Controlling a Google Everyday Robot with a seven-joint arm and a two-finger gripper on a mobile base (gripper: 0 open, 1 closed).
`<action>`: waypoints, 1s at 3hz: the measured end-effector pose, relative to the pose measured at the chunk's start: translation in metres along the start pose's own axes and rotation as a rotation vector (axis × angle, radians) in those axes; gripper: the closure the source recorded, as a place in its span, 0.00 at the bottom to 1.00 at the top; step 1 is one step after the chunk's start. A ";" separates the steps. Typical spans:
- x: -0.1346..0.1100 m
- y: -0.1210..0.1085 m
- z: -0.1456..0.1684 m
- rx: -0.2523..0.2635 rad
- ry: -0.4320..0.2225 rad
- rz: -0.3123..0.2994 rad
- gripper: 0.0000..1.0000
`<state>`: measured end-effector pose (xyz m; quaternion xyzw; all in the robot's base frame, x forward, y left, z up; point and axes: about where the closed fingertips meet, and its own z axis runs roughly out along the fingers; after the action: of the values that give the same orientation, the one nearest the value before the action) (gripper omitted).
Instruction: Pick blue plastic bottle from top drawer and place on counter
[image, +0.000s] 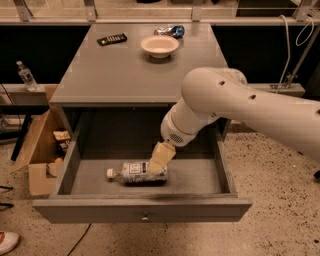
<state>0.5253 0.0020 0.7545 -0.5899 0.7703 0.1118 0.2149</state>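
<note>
Nothing here is showing a word, brand or number clearly enough to be read. The blue plastic bottle (129, 172) is lying on its side in the top drawer (142, 209). Its white label is carrying dark square print, but the marks are too small to make out. That label is sitting just left of the gripper (157, 166) and running partly under it. The gripper is hanging low inside the drawer, over the bottle's right end. Well beyond the gripper, on the counter (115, 75), a dark flat object (112, 39) is showing pale marks along its top, and these are illegible too. The blue-silver can (169, 31) near it is offering no print that can be read.
</note>
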 end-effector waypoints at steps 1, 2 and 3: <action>-0.013 -0.001 0.035 -0.021 -0.040 -0.003 0.00; -0.013 -0.002 0.036 -0.020 -0.042 -0.001 0.00; -0.013 -0.002 0.050 -0.028 -0.027 -0.009 0.00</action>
<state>0.5395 0.0340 0.7166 -0.5947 0.7630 0.1298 0.2175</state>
